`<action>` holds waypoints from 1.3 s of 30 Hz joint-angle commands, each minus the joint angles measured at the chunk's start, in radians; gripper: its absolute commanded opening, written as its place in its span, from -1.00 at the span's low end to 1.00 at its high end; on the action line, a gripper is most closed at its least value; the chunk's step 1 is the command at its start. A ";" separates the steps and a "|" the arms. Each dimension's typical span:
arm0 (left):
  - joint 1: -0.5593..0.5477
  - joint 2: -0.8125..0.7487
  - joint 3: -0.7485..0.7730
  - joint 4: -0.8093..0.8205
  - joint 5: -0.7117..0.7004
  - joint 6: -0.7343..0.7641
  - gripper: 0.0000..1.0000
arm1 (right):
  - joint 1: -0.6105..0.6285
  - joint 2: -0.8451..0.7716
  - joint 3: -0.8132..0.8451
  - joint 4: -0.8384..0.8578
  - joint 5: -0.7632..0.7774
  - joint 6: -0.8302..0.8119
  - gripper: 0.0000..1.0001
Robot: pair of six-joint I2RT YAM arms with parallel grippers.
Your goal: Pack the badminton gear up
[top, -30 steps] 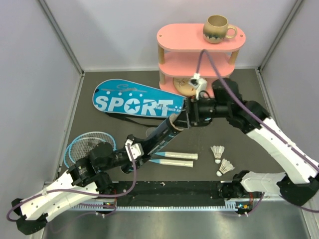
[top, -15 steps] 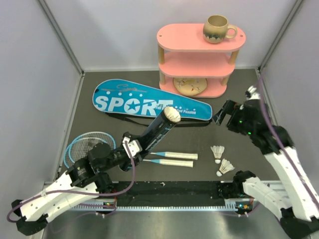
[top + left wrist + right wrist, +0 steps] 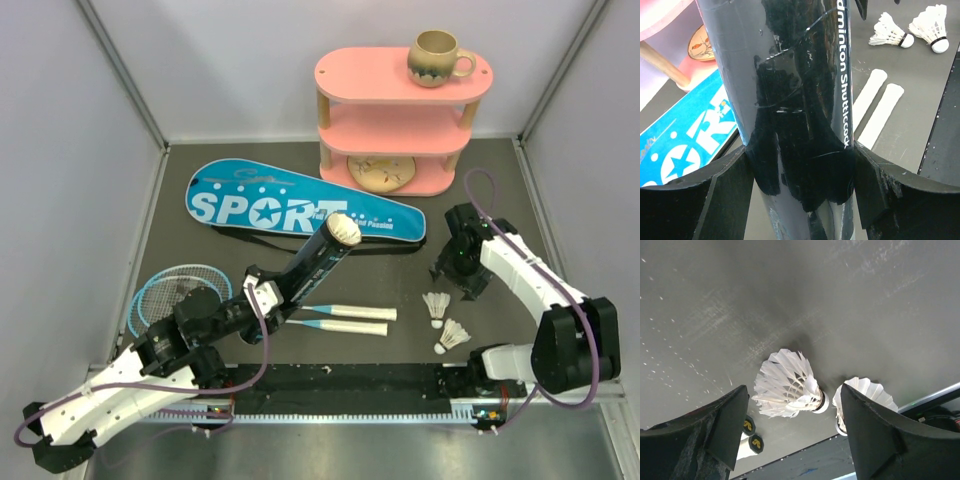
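Note:
My left gripper (image 3: 268,295) is shut on the long black tube (image 3: 310,265) and holds it tilted up toward the far right. The left wrist view shows my fingers (image 3: 720,192) clamped on the tube (image 3: 790,100). A white shuttlecock (image 3: 346,230) sits in the tube's open end. My right gripper (image 3: 450,272) is open and empty, just above two shuttlecocks on the mat (image 3: 434,306) (image 3: 453,335). In the right wrist view one shuttlecock (image 3: 790,385) lies between my fingers and the other (image 3: 867,395) is beside the right finger. The two light-blue rackets (image 3: 172,290) lie at left, their handles (image 3: 350,320) mid-table. The blue "SPORT" cover (image 3: 290,205) lies behind.
The pink three-tier shelf (image 3: 400,110) stands at the back with a beige mug (image 3: 437,57) on top and a round plate on its lowest tier. Grey walls close in left, back and right. A black rail (image 3: 350,390) runs along the near edge.
My right gripper left the tube's mouth, swung right and came down over the two loose shuttlecocks. A shuttlecock now sits in the tube's open end. The left arm barely moved.

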 commanded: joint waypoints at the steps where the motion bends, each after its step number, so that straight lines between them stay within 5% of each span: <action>1: 0.003 -0.021 0.036 0.098 0.013 -0.014 -0.90 | -0.007 -0.010 -0.038 0.025 -0.021 0.062 0.44; 11: 0.002 -0.001 0.037 0.095 0.012 -0.009 -0.91 | -0.006 0.034 -0.113 0.097 -0.073 0.081 0.29; 14: 0.002 0.007 0.039 0.093 0.006 -0.011 -0.91 | -0.007 0.030 -0.112 0.124 -0.099 0.081 0.01; 17: 0.002 0.009 0.037 0.093 0.000 -0.011 -0.91 | -0.007 0.016 -0.091 0.128 -0.133 0.100 -0.43; 18: 0.002 0.009 0.036 0.093 0.000 -0.011 -0.92 | -0.007 -0.013 -0.086 0.131 -0.166 0.105 -0.81; 20: 0.002 0.010 0.034 0.095 -0.006 -0.013 -0.92 | -0.004 -0.059 -0.066 0.132 -0.198 0.130 -1.00; 30: 0.002 0.042 0.030 0.099 0.010 -0.005 -0.92 | 0.005 -0.374 0.279 0.242 -0.415 -0.177 -1.00; 34: 0.002 0.047 0.028 0.102 0.030 -0.002 -0.92 | 0.005 -0.354 0.408 0.310 -0.689 -0.160 -1.00; 39: 0.002 0.047 0.024 0.104 0.033 -0.003 -0.92 | 0.011 -0.345 0.462 0.460 -0.826 -0.091 -1.00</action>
